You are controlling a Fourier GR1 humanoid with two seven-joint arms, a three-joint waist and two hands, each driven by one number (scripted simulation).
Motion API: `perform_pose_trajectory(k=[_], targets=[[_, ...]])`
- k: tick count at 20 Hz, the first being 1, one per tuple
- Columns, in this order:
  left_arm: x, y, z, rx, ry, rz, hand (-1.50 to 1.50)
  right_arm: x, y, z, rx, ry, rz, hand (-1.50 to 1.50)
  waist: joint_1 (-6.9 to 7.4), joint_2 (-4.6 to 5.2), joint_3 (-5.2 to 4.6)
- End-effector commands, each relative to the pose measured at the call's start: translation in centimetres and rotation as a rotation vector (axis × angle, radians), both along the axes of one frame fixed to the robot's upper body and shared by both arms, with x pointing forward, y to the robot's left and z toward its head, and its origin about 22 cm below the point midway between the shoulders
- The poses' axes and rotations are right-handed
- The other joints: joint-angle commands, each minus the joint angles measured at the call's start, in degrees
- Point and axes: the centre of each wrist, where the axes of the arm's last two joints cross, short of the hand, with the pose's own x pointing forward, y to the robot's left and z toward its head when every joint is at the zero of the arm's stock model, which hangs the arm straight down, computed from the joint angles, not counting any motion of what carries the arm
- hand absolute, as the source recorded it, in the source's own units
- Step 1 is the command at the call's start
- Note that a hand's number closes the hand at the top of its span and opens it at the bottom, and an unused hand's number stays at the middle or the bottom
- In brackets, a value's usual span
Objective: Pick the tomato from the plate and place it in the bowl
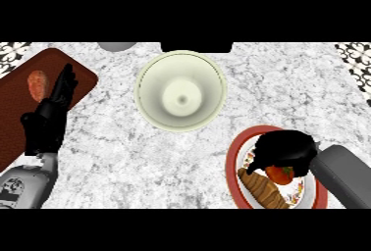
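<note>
Kitchen: marble counter (pixel 109 147), bowl (pixel 181 91), food plate (pixel 235 152).

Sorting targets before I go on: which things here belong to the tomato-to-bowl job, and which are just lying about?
Part of the job:
red tomato
red-rimmed plate
pale green bowl
right hand, curled over the tomato

Lying about:
brown ridged pastry on the plate
reddish-brown cutting board
reddish oval food on the board
left hand, resting open

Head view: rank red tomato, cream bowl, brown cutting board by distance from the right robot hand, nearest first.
From the right robot hand:
1. Red tomato, under its fingers on the red-rimmed plate.
2. Cream bowl, upper centre.
3. Brown cutting board, far left.
</note>
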Motion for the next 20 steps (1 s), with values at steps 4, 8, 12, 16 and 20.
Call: perform_pose_trajectory(k=[4, 8, 12, 16, 20], targets=[[-0.9, -1.3, -0.4, 0.009, 0.006, -0.01, 0.0, -0.1, 0.5, 0.6, 0.086, 0.056, 0.142, 1.5, -0.01, 0.27, 0.42], [-0.2, 0.1, 0.2, 0.016, 0.004, 0.0, 0.0, -2.1, 11.1, -3.5, 0.109, 0.167, -0.368, 1.5, -0.33, -0.11, 0.03], [-0.4, 0.1, -0.2, 0.006, 0.011, 0.012, 0.0, -2.0, 12.4, -3.5, 0.116, 0.196, -0.545, 1.5, -1.49, -0.4, -0.26], [-0.4, 0.5, -0.2, 0.014, 0.015, 0.027, 0.0, -2.8, 17.2, -2.6, 0.222, 0.253, -0.709, 1.5, -1.56, -1.03, 0.04], [-0.5, 0.2, -0.6, 0.004, 0.037, 0.013, 0.0, -2.5, 18.2, -0.1, 0.393, 0.198, -0.896, 1.5, -0.83, -1.23, 0.45]])
